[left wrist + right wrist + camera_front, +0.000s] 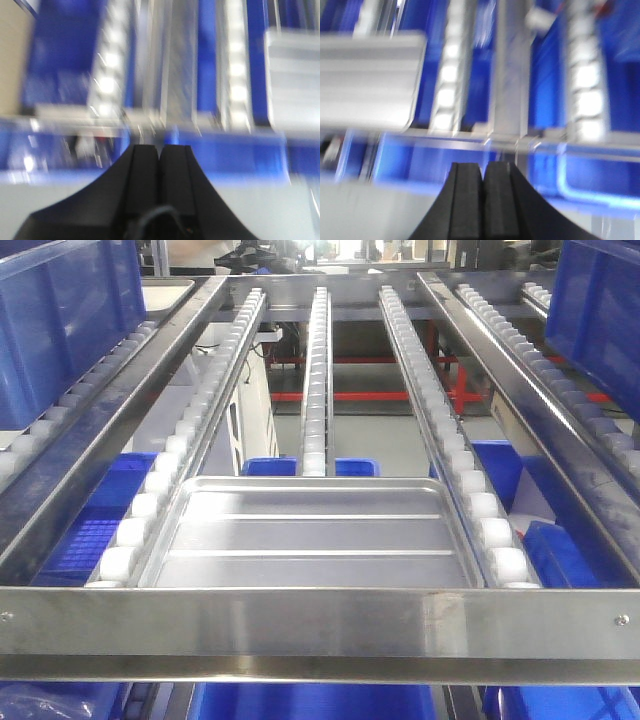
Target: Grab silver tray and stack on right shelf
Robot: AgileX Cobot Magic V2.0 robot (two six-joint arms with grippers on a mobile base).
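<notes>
blue bins [85, 540] lay under sloping steel racks of white rollers. we saw the silver tray [310, 540] flat on the middle rack [315, 370], against its front bar [320, 625]. its long axis ran left to right, as did its two ridges; rim shiny, corners rounded. it lay ahead of both arms, right of the left gripper [160, 152] and left of the right gripper [482, 170]. both had black fingers pressed together, empty. we judged neither arm clearly nearer. the right shelf [545, 360] ran alongside.
</notes>
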